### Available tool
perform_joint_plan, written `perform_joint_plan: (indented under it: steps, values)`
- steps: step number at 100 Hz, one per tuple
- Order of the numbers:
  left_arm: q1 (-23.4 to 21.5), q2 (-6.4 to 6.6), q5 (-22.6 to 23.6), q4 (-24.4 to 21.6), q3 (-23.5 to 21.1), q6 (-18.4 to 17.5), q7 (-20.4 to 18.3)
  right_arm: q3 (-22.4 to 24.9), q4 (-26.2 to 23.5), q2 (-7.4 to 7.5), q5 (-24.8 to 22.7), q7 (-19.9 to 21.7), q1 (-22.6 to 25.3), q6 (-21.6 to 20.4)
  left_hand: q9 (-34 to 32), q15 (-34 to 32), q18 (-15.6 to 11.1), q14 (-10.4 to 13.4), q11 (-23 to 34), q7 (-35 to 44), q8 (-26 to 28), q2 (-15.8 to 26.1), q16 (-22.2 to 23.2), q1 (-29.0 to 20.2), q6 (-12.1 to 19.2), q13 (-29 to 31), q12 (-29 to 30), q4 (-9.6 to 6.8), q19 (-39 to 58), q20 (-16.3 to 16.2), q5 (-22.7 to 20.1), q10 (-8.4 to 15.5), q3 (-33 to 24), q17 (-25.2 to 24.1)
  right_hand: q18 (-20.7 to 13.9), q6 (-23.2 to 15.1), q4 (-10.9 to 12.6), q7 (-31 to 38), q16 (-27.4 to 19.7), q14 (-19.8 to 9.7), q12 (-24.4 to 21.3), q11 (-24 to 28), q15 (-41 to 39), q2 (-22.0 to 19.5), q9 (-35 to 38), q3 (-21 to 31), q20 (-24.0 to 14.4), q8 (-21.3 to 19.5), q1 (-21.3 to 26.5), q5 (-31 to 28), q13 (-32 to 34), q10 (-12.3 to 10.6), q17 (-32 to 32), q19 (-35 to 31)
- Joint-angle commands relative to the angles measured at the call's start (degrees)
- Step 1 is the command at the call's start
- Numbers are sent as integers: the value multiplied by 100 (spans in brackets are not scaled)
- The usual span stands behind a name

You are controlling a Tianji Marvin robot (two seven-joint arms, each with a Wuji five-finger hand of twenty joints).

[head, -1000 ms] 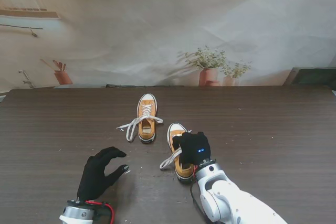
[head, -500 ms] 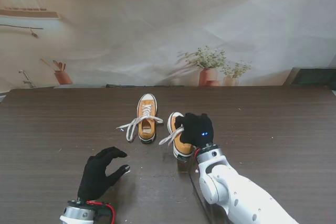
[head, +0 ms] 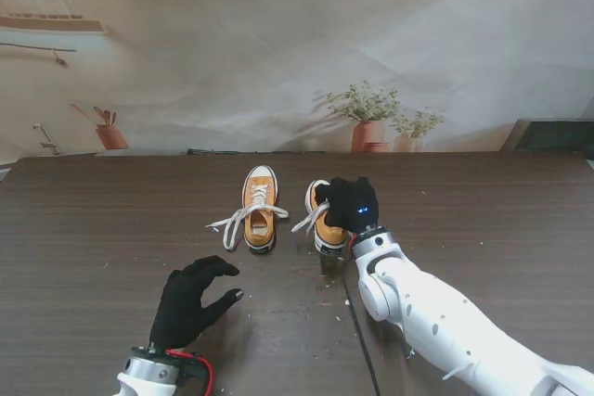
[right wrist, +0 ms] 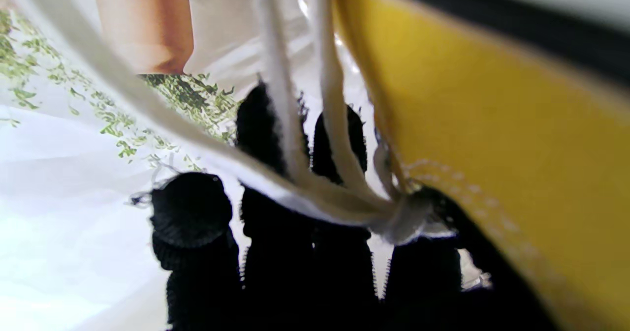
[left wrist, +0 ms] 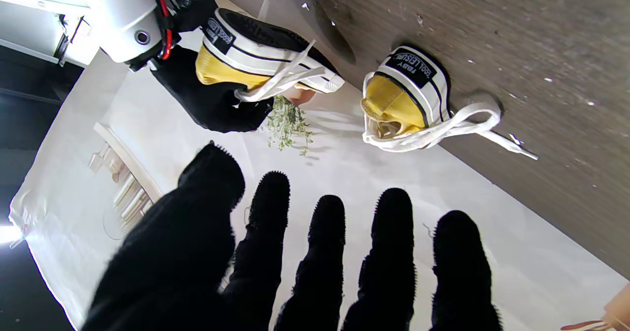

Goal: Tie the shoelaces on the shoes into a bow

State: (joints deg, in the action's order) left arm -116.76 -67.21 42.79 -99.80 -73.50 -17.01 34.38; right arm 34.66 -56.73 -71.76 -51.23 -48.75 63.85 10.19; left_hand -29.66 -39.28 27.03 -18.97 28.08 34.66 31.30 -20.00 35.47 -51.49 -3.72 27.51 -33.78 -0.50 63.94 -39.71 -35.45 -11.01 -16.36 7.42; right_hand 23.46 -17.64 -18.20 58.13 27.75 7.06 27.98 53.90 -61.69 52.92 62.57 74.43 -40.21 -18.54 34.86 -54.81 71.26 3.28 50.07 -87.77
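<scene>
Two yellow shoes are side by side near the centre, the left on the dark tabletop, the right held up off it. The right robot hand (head: 348, 205) is clenched around the right shoe (head: 327, 229), gripping it from 3 o'clock, with white laces (head: 306, 221) trailing out toward 9 o'clock; the wrist view shows laces (right wrist: 315, 124) running across its fingers (right wrist: 189, 213). The left shoe (head: 259, 209) stands free, its laces (head: 230, 224) sprawled toward 8 o'clock. The left robot hand (head: 193, 301) is at 7 o'clock from it, well apart, fingers (left wrist: 325, 252) spread, holding nothing.
</scene>
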Motion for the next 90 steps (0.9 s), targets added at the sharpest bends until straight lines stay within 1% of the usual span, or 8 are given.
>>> perform_joint_plan:
  steps: [1,25,43,50,57,64,81,90]
  values:
    - [28,5,32,-87,28,50,-116,-36,70,-71,-18,-17,-188,-42,-10,-32,24,34,-86,-32,96,138,-27,144,178,119,78,-111,128,-58,-64,19,148,17,22,-240,62,434,41,-46,81,131,-96,-444,-61,324,-27,-254,178,-181,129,-106,-23,-156]
    - [76,8,36,-77,96,136,-126,-461,786,-352,235,-310,-638,-119,-1,-35,29,30,-81,-19,92,152,-30,138,178,111,79,-114,141,-52,-66,16,155,17,-4,-244,47,440,42,-61,75,156,-97,-507,-107,283,-17,-263,185,-137,101,-108,-44,-149]
    - [77,14,37,-82,110,177,-155,-695,1287,-574,462,-512,-856,-238,5,-41,20,26,-80,-12,87,162,-30,134,170,115,80,-115,149,-48,-61,14,167,17,-22,-258,24,422,42,-81,63,165,-96,-553,-156,235,-9,-256,141,-65,59,-128,-71,-138]
    - [77,15,32,-88,118,186,-170,-791,1474,-650,553,-530,-927,-291,2,-40,19,29,-78,-11,85,160,-31,131,180,111,80,-116,150,-46,-60,18,171,14,-55,-209,15,342,33,-101,54,166,-68,-554,-232,198,7,-154,-3,24,-9,-108,-132,-102]
    - [76,19,44,-90,124,188,-172,-878,1631,-705,635,-495,-972,-337,10,-39,20,44,-81,-9,84,166,-33,144,184,111,82,-114,152,-43,-56,25,182,13,-73,-153,13,197,20,-105,51,180,-33,-520,-342,143,24,45,-308,223,-85,-89,-192,-66]
    - [76,20,53,-89,130,186,-169,-983,1799,-757,697,-472,-1016,-370,9,-38,24,35,-81,-16,78,173,-34,144,177,109,83,-119,157,-43,-50,20,180,18,-89,-98,-3,130,14,-128,52,201,-14,-553,-432,33,32,147,-404,422,-133,-92,-228,-45]
    - [60,21,55,-99,146,198,-167,-1177,2152,-882,858,-400,-1093,-418,7,-38,24,38,-80,-12,78,169,-35,137,186,106,84,-122,154,-37,-50,23,184,11,-110,72,-94,124,4,-155,56,239,19,-378,-580,-112,42,190,-583,717,-225,-97,-299,-9]
    - [39,23,73,-108,144,212,-160,-1215,2163,-886,890,-290,-1088,-405,8,-39,24,39,-81,-5,81,167,-35,140,183,110,85,-123,155,-35,-57,25,188,11,-127,286,-198,79,-4,-156,98,286,46,-298,-745,-278,42,206,-887,1004,-315,-73,-357,11]
